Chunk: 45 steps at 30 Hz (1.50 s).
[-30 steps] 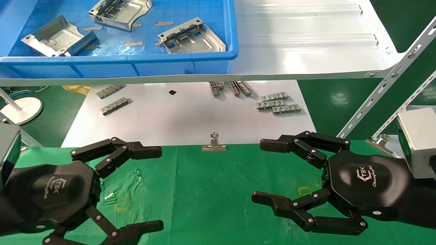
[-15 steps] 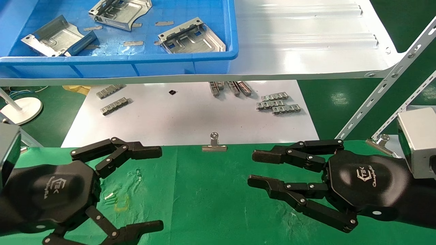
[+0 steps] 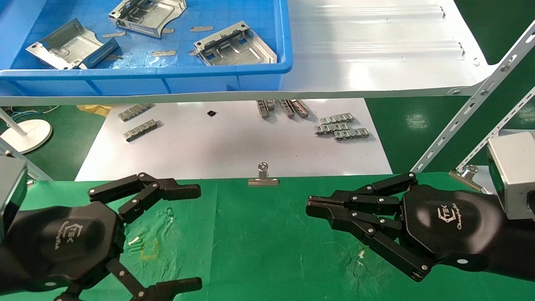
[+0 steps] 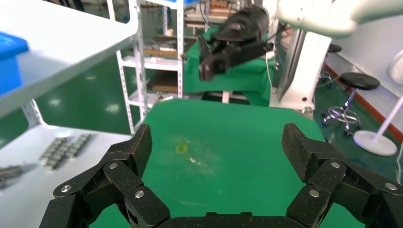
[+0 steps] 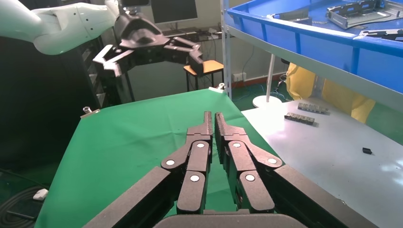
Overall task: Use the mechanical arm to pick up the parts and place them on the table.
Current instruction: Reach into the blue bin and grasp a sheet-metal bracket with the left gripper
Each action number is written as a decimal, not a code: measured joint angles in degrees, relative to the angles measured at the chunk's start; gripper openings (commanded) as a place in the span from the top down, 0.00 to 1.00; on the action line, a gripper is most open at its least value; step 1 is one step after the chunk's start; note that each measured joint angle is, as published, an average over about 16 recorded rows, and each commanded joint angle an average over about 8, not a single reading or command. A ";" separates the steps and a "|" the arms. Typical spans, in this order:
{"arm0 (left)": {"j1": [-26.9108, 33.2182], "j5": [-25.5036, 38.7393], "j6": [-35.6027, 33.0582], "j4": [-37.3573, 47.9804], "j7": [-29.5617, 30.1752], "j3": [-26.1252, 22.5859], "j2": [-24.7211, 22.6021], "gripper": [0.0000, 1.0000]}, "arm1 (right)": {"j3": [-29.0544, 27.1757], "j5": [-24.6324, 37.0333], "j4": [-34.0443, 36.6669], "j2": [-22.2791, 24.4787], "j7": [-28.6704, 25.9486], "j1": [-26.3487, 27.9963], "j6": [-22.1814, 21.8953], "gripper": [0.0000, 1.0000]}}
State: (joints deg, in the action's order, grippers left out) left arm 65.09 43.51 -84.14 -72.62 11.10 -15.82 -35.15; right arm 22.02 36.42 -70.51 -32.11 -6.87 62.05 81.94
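Note:
Three silver sheet-metal parts (image 3: pixel 234 45) (image 3: pixel 147 14) (image 3: pixel 67 45) lie in the blue tray (image 3: pixel 146 77) on the upper shelf. Both black hands hover over the green cloth table (image 3: pixel 259 242). My left gripper (image 3: pixel 198 238) is at the near left, open wide and empty; the left wrist view shows only green cloth between its fingers (image 4: pixel 138 152). My right gripper (image 3: pixel 311 207) is at the near right, shut and empty, its fingers (image 5: pixel 205 130) pressed together above the cloth. No part lies on the table.
A white panel (image 3: pixel 234 142) behind the table carries several small grey link strips (image 3: pixel 340 127) (image 3: pixel 140 129). A white shelf (image 3: pixel 376 50) holds the tray. Silver binder clips (image 3: pixel 262 177) (image 3: pixel 466 175) sit on the table's far edge. Slanted white perforated struts (image 3: pixel 472 100) rise at right.
My right gripper has closed from wide open to shut, empty, staying in place. My left gripper has barely moved and stays open.

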 measured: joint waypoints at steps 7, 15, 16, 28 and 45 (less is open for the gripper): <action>10.62 6.29 4.48 6.20 0.26 -1.14 -3.02 0.00 | 0.00 0.00 0.00 0.00 0.00 0.00 0.00 1.00; 29.27 19.43 14.79 25.57 -2.43 -5.03 -11.65 0.00 | 0.00 0.00 0.00 0.00 0.00 0.00 0.00 1.00; 31.53 21.14 16.66 28.73 -2.86 -5.61 -13.03 0.00 | 0.00 0.00 0.00 0.00 0.00 0.00 0.00 1.00; 48.98 34.89 40.01 61.47 -6.51 -10.66 -27.90 0.65 | 0.00 0.00 0.00 0.00 0.00 0.00 0.00 1.00; 52.71 38.19 47.29 72.93 -3.54 -12.57 -33.61 1.00 | 0.00 0.00 0.00 0.00 0.00 0.00 0.00 0.83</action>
State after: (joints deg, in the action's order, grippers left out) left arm 117.80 81.70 -36.84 0.31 7.56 -28.39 -68.76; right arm 22.02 36.41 -70.51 -32.11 -6.87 62.05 81.94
